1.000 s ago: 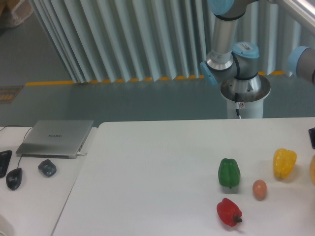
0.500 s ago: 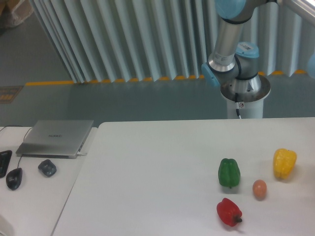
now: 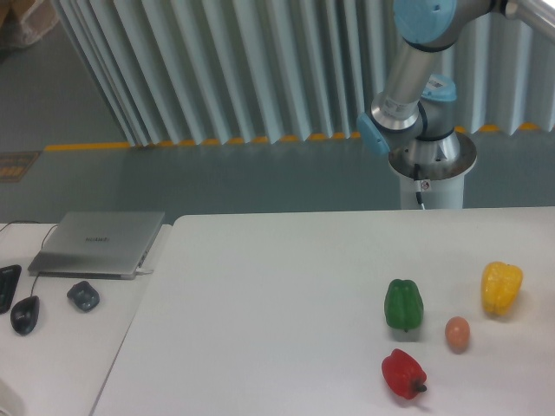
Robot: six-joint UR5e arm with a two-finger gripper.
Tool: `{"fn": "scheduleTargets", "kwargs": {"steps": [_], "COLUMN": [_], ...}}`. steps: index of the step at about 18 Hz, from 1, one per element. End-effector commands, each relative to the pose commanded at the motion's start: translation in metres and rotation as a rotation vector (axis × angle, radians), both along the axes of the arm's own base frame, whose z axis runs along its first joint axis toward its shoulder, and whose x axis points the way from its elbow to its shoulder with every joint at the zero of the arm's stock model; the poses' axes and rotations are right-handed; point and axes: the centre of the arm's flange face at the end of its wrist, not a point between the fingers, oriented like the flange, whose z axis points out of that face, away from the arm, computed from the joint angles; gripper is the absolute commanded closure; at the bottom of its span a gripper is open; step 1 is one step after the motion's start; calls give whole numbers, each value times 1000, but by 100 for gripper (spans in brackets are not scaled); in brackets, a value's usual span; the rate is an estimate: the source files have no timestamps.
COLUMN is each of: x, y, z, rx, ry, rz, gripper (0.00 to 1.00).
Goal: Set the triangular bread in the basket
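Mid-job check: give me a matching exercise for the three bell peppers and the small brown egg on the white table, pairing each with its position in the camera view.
Things:
1. green bell pepper
2. red bell pepper
3. yellow bell pepper
4. small brown egg

Places:
A. farthest right of the four
B. nearest the bottom edge of the view
C. between the green and yellow peppers, slightly lower
D. directly above the red pepper

Pairs: 1-D, 2-B, 3-A, 4-C

We see a white table (image 3: 260, 286) holding a green bell pepper (image 3: 404, 304). Right of it sits a brown egg (image 3: 457, 333), farther right a yellow bell pepper (image 3: 502, 288), below it a red bell pepper (image 3: 403, 373). Far left lies a closed laptop (image 3: 97, 243).
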Motion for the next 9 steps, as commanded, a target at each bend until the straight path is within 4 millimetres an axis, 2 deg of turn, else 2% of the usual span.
{"fn": "scheduleTargets", "kwargs": {"steps": [9], "x": [10], "y": [10], "z": [9], "rx": [5], "ry": [9], "rz": [-14], "gripper": [0]}}
